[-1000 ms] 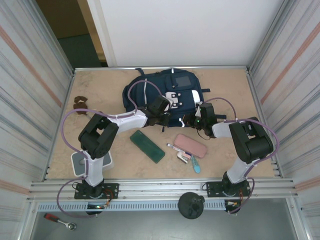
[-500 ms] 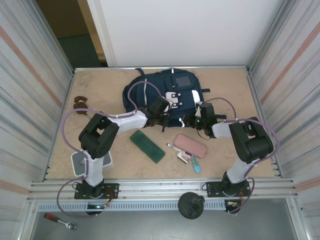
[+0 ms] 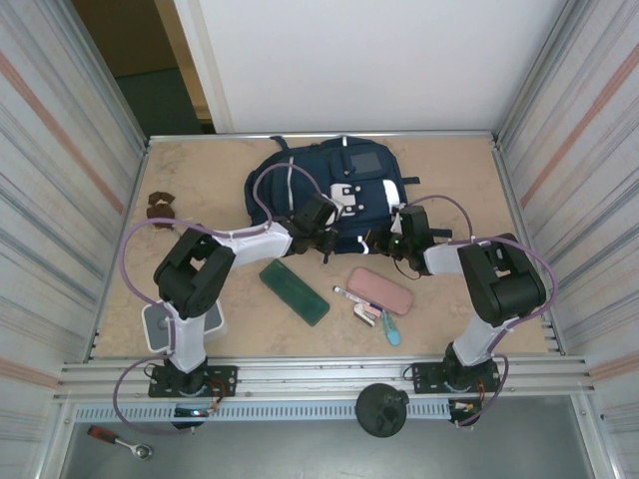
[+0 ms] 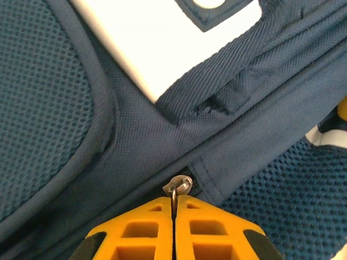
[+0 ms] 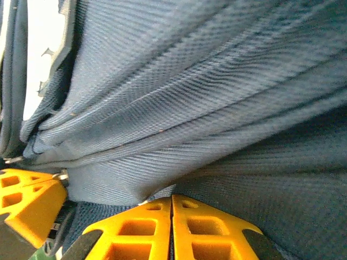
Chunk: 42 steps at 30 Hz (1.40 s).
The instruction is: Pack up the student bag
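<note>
Pairs black joint housings with white shells along left arm (image 3: pixel 190 284) and right arm (image 3: pixel 504 289); trails looping lilac cables (image 3: pixel 126 254). Ends in orange-yellow fingers (image 4: pixel 154 208) with hollow moulded cells, black behind.

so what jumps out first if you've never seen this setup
The navy student bag dominates the far middle of the table, both grippers at the bag's near edge. The left gripper is shut on a metal zipper pull; the right gripper pinches a fold of its fabric.
</note>
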Tool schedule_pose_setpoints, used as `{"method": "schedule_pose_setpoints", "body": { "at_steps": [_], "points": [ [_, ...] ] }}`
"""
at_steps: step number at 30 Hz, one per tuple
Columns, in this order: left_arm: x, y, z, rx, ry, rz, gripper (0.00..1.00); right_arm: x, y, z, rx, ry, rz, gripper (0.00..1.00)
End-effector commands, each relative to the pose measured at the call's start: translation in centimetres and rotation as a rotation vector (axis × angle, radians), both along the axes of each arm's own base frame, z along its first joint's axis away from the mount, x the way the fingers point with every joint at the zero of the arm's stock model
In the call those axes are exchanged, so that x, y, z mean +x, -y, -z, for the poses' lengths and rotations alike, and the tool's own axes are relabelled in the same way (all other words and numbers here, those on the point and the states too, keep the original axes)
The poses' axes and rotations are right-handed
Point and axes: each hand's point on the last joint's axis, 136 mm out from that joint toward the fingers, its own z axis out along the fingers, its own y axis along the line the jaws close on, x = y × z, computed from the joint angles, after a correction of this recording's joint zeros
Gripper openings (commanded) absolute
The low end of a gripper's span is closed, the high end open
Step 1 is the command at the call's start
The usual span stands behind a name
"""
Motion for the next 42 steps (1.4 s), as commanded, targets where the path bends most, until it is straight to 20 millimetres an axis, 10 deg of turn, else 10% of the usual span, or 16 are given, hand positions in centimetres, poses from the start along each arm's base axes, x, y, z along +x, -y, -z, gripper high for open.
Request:
{"method": "schedule_pose_setpoints", "body": {
  "at_steps": [1, 11, 17, 29, 36, 42],
  "points": [
    [0.6, -3.2, -1.7, 0.080, 0.052, -0.038, 0.00, -1.7, 4.4, 3.4, -0.162, -0.128, 0.105, 0.08],
    [1.9, -7.6, -2.6, 0.229, 0.129, -0.095, 0.00, -0.5, 7.3, 1.2, -0.313, -0.084, 0.158, 0.08],
    [0.8, -5.7, -4.2, 0.080, 0.101, -0.051, 0.00, -0.1, 5.5, -3.2, -0.256, 0.010, 0.097, 0.15],
    [0.0, -3.0, -5.8, -0.007, 0.109, 0.007, 0.00, -2.9, 0.9, -2.6, -0.072, -0.035, 0.163, 0.64],
    [-0.1, -3.9, -5.8, 0.061, 0.127, 0.011, 0.00, -0.8, 0.1, -1.7, -0.079, -0.041, 0.173, 0.63],
    [0.0, -5.7, -5.5, 0.156, 0.157, -0.007, 0.00, 0.2, 2.1, -0.7, -0.106, -0.048, 0.226, 0.30]
  ]
}}
